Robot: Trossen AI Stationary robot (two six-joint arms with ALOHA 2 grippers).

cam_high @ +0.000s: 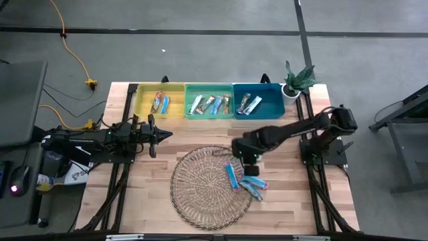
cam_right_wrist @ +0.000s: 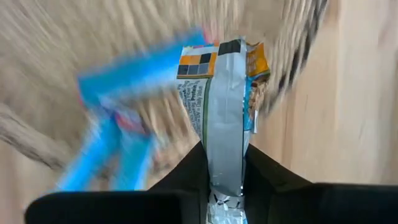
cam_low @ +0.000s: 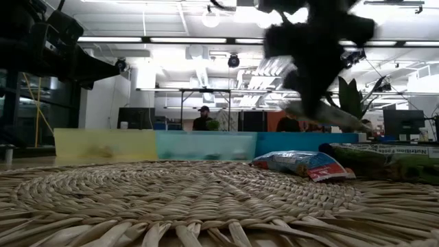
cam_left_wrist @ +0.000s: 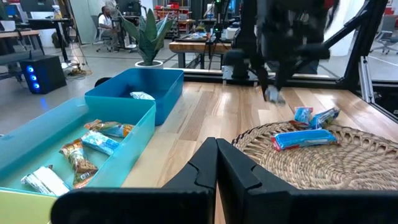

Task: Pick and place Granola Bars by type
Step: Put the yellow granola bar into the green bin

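Here, right gripper (cam_right_wrist: 225, 163) pinching flat, seemingly silver-foil granola bar (cam_right_wrist: 227, 118), above woven wicker mat (cam_high: 200, 194)

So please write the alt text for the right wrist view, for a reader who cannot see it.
The right gripper pinches a silver-wrapped granola bar by one end, lifted above the woven mat. Blurred blue bars lie on the mat beneath, and bare wooden table shows beside it.

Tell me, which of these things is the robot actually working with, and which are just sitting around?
Part of the job:
- right gripper, shut on a silver-wrapped bar
- blue bars left on the wicker mat
- yellow bin, teal bin, blue bin

Just there:
- potted plant
- left gripper, shut, waiting
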